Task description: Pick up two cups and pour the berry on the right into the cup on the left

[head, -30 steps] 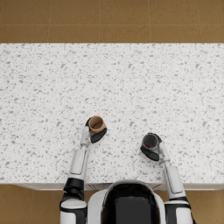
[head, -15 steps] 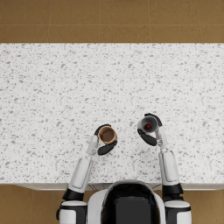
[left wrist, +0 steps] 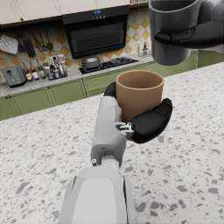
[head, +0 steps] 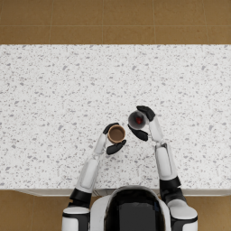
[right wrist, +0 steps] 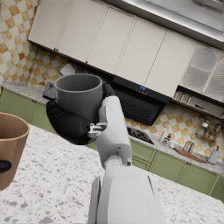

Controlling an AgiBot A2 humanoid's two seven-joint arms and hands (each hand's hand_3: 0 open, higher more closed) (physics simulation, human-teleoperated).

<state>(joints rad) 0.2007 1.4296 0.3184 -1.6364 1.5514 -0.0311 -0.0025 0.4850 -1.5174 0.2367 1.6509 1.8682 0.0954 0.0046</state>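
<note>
1. Just below the middle of the head view, the left hand has its fingers wrapped round the brown cup, holding it upright above the speckled counter.
2. Up and to the right of it, the right hand grips the grey cup; the red berry lies inside.
3. The two cups sit close together, not touching.
4. In the left wrist view the grey cup hangs in the upper right, higher than the brown cup.
5. In the right wrist view the grey cup looks upright; the brown cup shows at the left edge.
</note>
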